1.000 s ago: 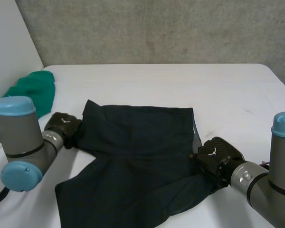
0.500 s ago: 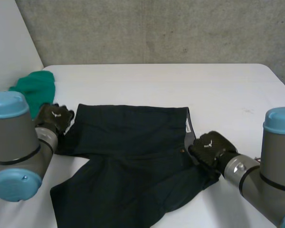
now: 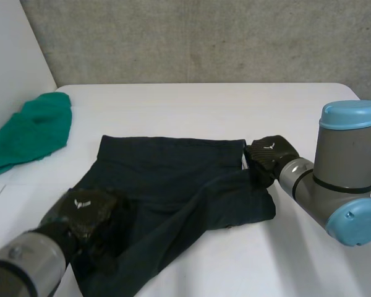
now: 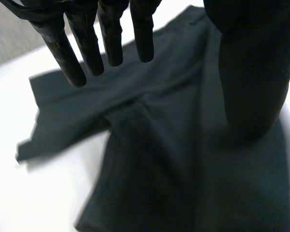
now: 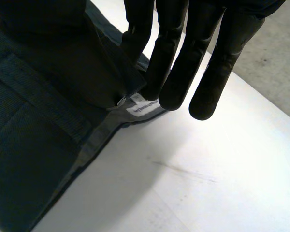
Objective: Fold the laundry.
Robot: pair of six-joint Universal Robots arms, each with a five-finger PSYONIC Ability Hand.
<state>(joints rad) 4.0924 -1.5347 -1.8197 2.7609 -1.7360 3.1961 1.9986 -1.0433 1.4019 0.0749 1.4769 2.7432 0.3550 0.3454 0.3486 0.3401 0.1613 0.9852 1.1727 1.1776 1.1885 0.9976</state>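
Lying spread on the white table [image 3: 204,105], the dark shorts [image 3: 173,179] have their waistband [image 3: 173,141] along the right side and their legs toward the left; the cloth near their right edge is creased into ridges. The left hand [image 3: 86,213] is over the shorts' near-left leg; in its wrist view its fingers [image 4: 87,43] are straight and spread, the thumb [image 4: 251,72] stands apart from them, and nothing is held, the cloth lying beneath the palm; whether the hand touches the shorts I cannot tell. The right hand [image 3: 269,154] is at the far corner of the shorts' waistband; its fingers [image 5: 208,63] are straight and close together, their tips over that corner just beside a small white label [image 5: 142,108] inside the band, and they pinch the cloth against the thumb. A green cloth [image 3: 37,130] lies well apart from the shorts, to their far left.
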